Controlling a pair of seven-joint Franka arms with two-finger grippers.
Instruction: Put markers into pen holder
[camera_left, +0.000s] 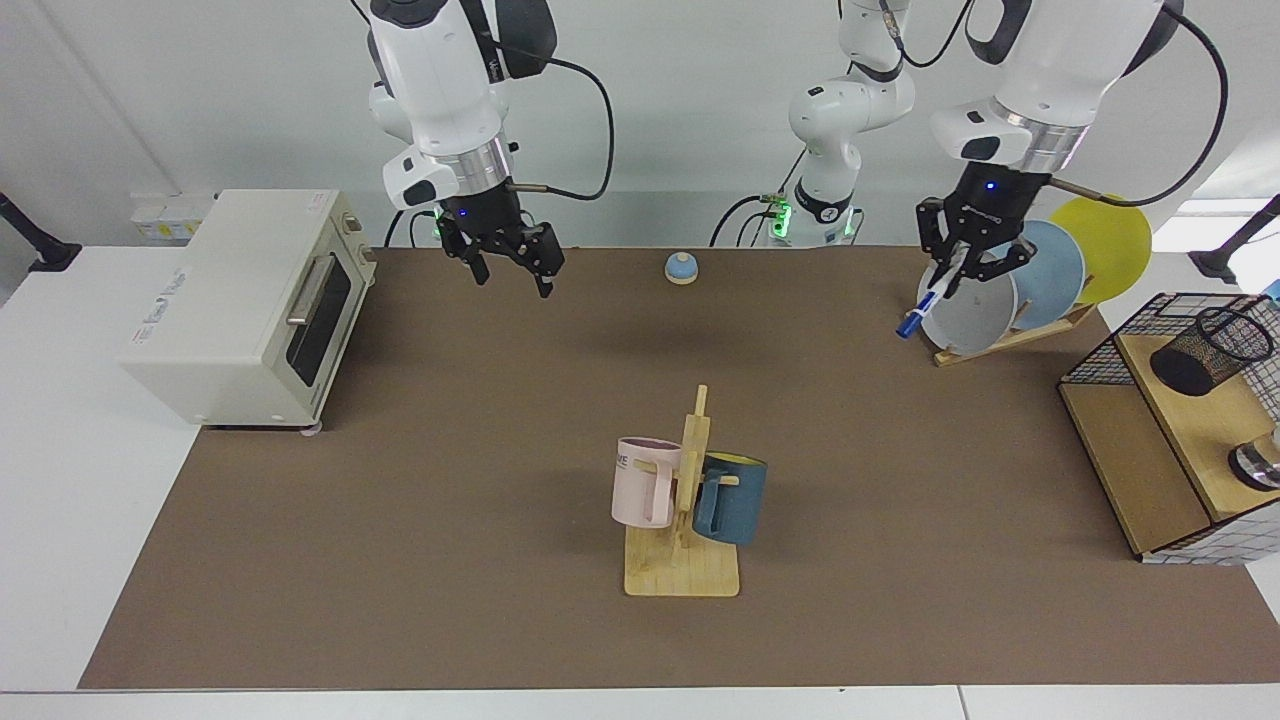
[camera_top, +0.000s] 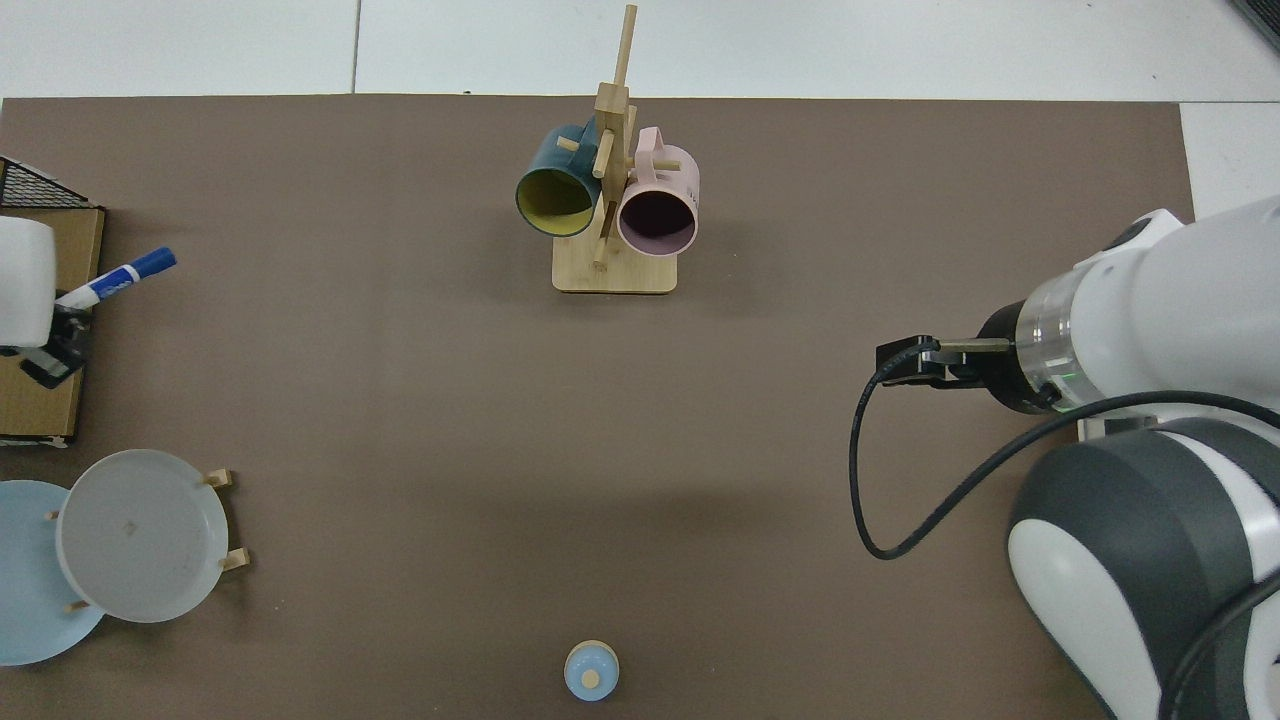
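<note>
- The left gripper (camera_left: 962, 268) hangs in the air in front of the plate rack (camera_left: 1000, 340), fingers clamped on the marker (camera_left: 922, 308). The marker tilts down with its blue cap lowest, right in front of the grey plate (camera_left: 966, 300).
- The pen holder (camera_left: 1210, 350) sits tilted on the wooden shelf (camera_left: 1130, 470) inside a black wire basket frame (camera_left: 1100, 360) at the table's edge, well apart from the marker. The plates (grey, blue (camera_left: 1050, 262), yellow (camera_left: 1110, 240)) stand between them.
- The right gripper (camera_left: 515, 262) waits up in the air near the toaster oven (camera_left: 250, 305), fingers spread apart and holding nothing.
- Mid-table there's a wooden mug tree (camera_left: 690, 500) with a pink mug (camera_left: 642, 482) and a dark blue mug (camera_left: 730, 498). A little blue bell-like thing (camera_left: 681, 267) sits at the far edge.
- From the top view, the left gripper is mostly cut off at the frame edge; only the marker (camera_top: 118, 279) pokes out clearly. The right gripper is visible on the right there.
- A shiny metal object (camera_left: 1258, 465) on the shelf is cut off.
- The surface is a brown mat (camera_left: 450, 450) on a white table, with a plain white wall behind.
</note>
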